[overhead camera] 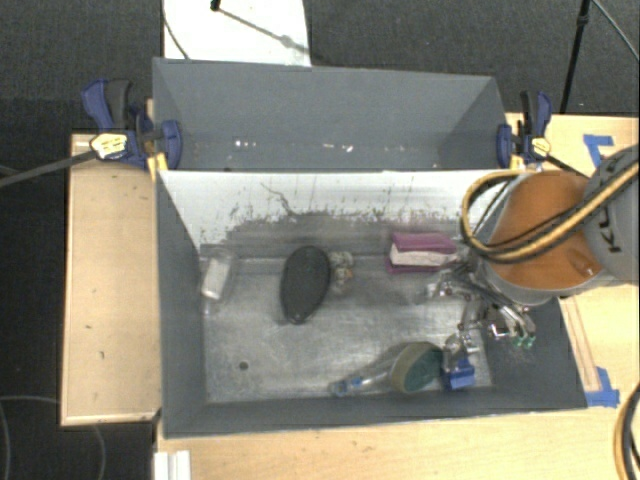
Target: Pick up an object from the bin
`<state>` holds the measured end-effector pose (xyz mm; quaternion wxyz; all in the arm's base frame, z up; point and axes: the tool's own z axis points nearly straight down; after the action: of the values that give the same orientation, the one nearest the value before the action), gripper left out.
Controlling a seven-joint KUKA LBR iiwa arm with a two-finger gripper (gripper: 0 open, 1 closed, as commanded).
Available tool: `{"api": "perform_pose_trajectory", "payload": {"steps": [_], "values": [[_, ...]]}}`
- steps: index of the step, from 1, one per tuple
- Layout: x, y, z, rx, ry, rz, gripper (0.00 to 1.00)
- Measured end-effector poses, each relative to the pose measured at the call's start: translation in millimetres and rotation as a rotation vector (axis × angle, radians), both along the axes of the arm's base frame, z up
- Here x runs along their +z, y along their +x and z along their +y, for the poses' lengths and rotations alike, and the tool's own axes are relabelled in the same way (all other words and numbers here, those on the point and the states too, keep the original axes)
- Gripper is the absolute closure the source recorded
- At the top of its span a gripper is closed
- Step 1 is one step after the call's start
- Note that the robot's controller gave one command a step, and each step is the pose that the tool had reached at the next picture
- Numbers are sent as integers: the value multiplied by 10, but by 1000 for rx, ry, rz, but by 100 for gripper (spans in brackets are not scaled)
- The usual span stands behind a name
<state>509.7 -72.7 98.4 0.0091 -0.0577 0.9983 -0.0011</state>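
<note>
My gripper (470, 326) reaches down from the right into the bin's front right part, its metal body showing below the arm. Just under and in front of it lie a small blue piece (460, 376) and a dark green round thing (417, 368) joined to a clear plastic part (362, 381) that points left along the front wall. A purple and white box (420, 250) lies behind the gripper by the back wall. Whether anything is in the gripper's grasp I cannot tell.
A dark grey oval object (303, 283) lies in the middle of the bin with a small pale thing (343, 270) beside it. A clear plastic piece (215, 276) lies at the left wall. The arm's orange cover hangs over the bin's right side.
</note>
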Motion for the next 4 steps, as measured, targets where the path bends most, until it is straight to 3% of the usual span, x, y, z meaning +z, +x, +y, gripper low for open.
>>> {"api": "perform_pose_trajectory", "payload": {"steps": [1, 2, 3, 4], "values": [[439, -123, 615, 110, 3, 10, 0], [-253, -207, 215, 265, -1, 13, 0], [-236, -194, 223, 269, -2, 9, 100], [-249, -209, 220, 271, -1, 13, 0]]}}
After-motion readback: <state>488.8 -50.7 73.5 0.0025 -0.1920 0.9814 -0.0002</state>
